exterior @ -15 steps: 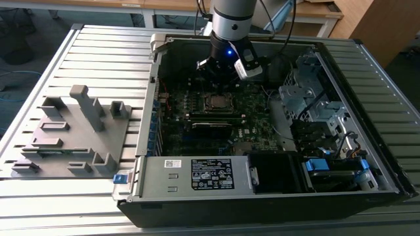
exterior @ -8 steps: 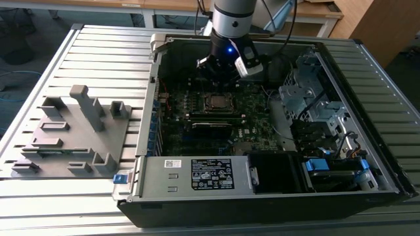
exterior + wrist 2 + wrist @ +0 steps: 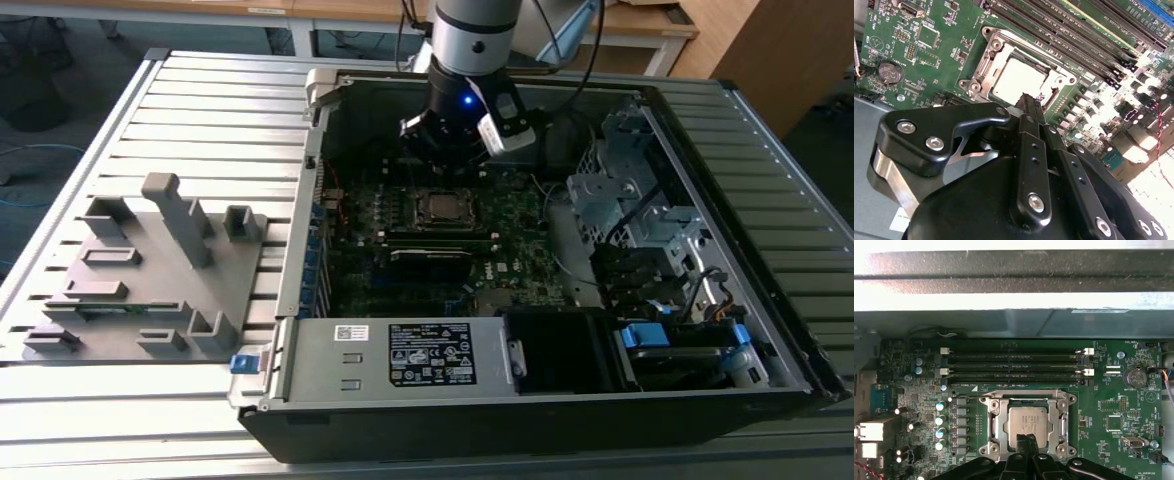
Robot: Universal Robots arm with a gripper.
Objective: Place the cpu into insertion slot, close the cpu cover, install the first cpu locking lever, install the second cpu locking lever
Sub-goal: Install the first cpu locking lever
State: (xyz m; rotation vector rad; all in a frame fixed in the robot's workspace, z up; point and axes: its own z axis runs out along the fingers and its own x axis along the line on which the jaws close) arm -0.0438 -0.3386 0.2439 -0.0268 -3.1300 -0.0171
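Note:
The cpu (image 3: 1026,421) (image 3: 1015,80) lies flat in the insertion slot (image 3: 441,208) on the green motherboard, its dull silver top showing. The cpu cover (image 3: 1026,401) (image 3: 985,67), a silver frame, lies down around the chip. My gripper (image 3: 1027,441) (image 3: 1029,100) hangs just above the chip's edge. Its black fingers are shut together with nothing between them. In the exterior view the gripper (image 3: 447,168) is inside the open computer case, just behind the socket. I cannot make out how the locking levers stand.
Long black memory slots (image 3: 1014,365) run beside the socket toward the case wall (image 3: 1014,320). A coin battery (image 3: 1135,376) sits on the board. A drive cage (image 3: 627,200) and a power supply (image 3: 400,355) crowd the case. A grey fixture plate (image 3: 147,270) lies at the exterior view's left.

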